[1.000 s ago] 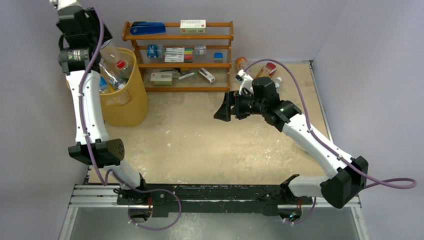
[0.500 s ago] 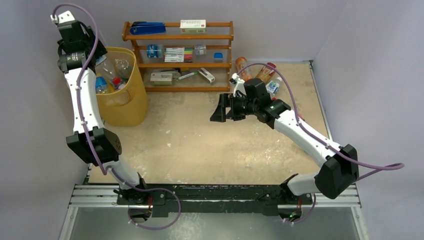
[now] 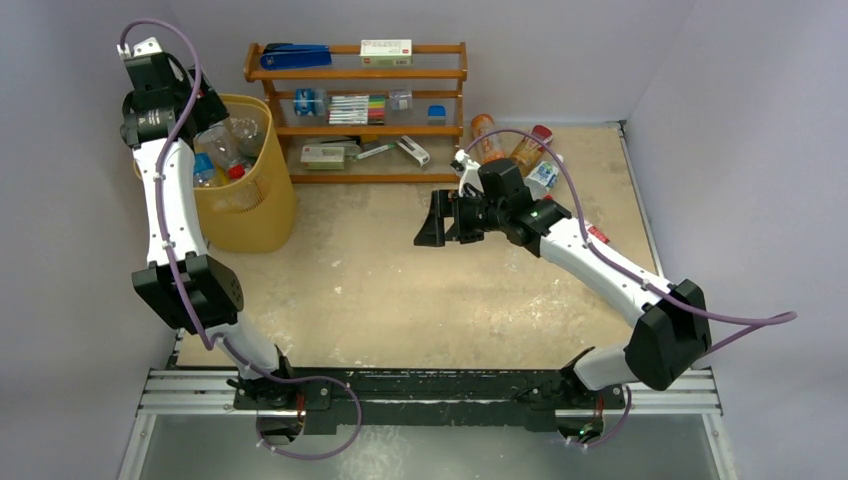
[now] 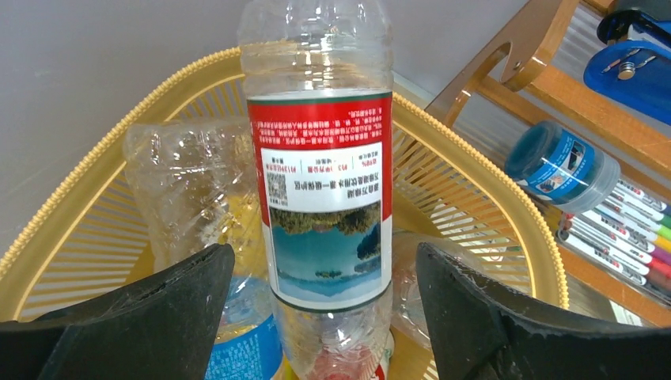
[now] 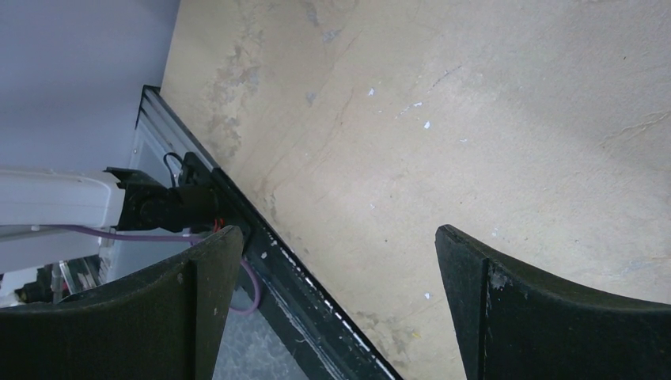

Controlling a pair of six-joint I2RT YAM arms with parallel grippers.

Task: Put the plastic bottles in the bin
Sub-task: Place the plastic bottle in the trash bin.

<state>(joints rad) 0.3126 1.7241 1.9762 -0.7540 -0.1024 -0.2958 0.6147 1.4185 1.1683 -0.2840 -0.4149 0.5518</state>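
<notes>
Jaws of the left gripper (image 4: 324,253) now stand apart, with a gap on each side of the red-labelled bottle (image 4: 320,182) that is between them. A second ago they were narrower and carried this bottle higher over the bin (image 3: 255,210). The bottle is now down inside the yellow bin, and its lower end is among the others already there: a crumpled clear bottle (image 4: 186,182) at its left and a blue-labelled bottle (image 4: 245,348) lower down. Which end of it points down I cannot tell. In the top view the left wrist sits nearer to the bin's rim than a second ago, at the far left corner of the table (image 3: 380,290). The right gripper (image 5: 339,233) is spread wide and holds nothing, hovering over the bare tabletop, and its opening is the same as before. Its arm has moved a little to the left, so it uncovers more of the bottles that still lie on the table behind it. Three are seen there now, near the right end of the wooden rack (image 3: 380,130): an orange bottle (image 3: 483,130), a red-capped bottle (image 3: 530,148) and a small bottle with blue label (image 3: 545,177), all close together. A second ago the arm hid most of the third one.
</notes>
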